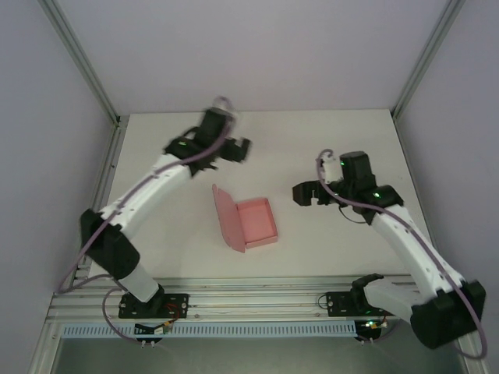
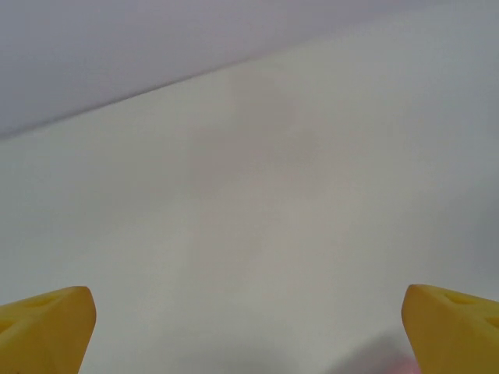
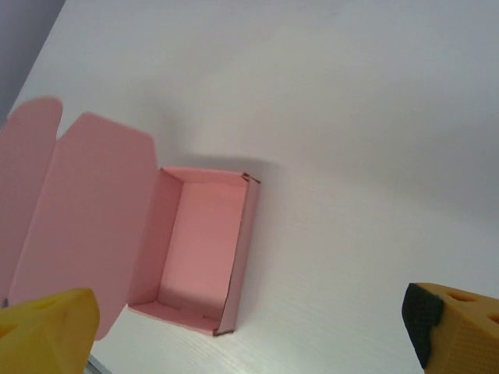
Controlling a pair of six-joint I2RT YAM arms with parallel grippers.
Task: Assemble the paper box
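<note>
- The table (image 1: 327, 144) is a plain, matt white surface. Pale lavender walls (image 1: 257, 47) close it in behind and at both sides, with aluminium posts (image 1: 82, 62) in the back corners and a slotted rail (image 1: 257, 292) along the near edge.
- The paper box (image 1: 248, 222) sits near the middle of the table. It is a shallow salmon-pink tray with its lid (image 1: 227, 216) swung open on its left side.
- The left gripper (image 1: 234, 148) hangs behind the box, well apart from it. Seen from its wrist, its yellow fingertips (image 2: 43, 327) sit in opposite bottom corners, spread wide with nothing between them.
- The right gripper (image 1: 310, 196) is to the right of the box, clear of it, jaws wide and empty.
- From the right wrist, the lid's outer flap runs off the left edge, and one yellow fingertip (image 3: 47, 331) covers the lid's near corner.
- From the left wrist, a faint pink blur at the bottom edge is too soft to identify.
</note>
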